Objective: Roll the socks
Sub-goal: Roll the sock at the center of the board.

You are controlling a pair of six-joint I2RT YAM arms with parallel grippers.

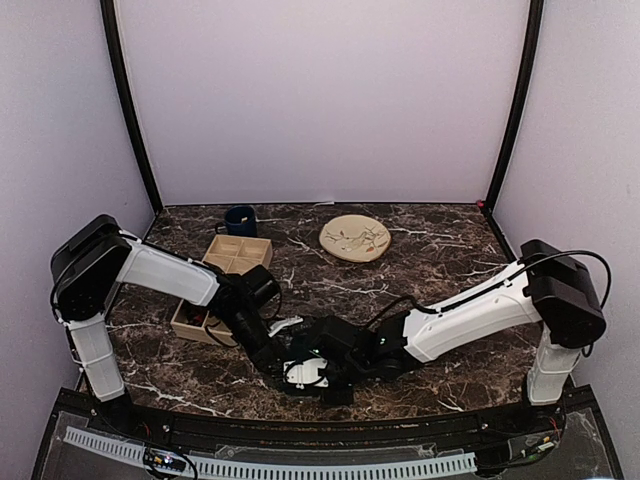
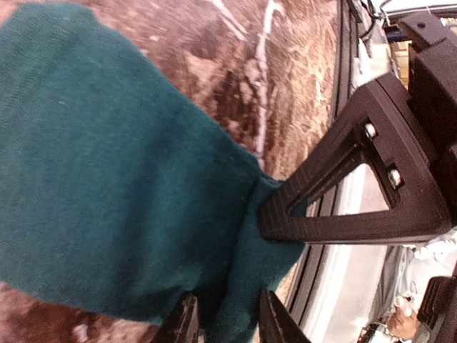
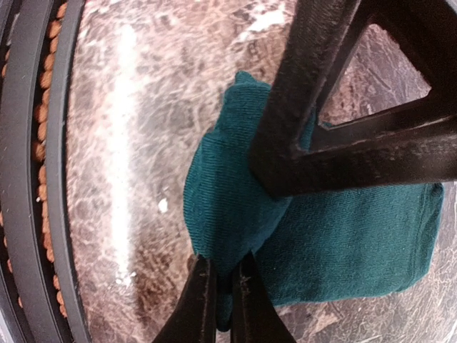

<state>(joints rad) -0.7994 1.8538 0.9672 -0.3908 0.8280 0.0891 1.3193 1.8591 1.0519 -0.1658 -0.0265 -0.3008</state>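
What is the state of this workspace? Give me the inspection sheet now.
Surface: dark marble table, veined.
Job's things: green sock on the table near the front edge; other socks not seen.
Clutter: blue mug and plate at the back, wooden tray at left.
Grippers: left gripper jaws parted around a sock fold; right gripper shut on the sock's edge.
Cables: black cable looping over the right arm.
Surroundings: pale walls, black posts.

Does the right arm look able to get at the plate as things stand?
Probably yes: nothing stands between it and the plate. But the right claw is shut on the teal sock, so release comes first.
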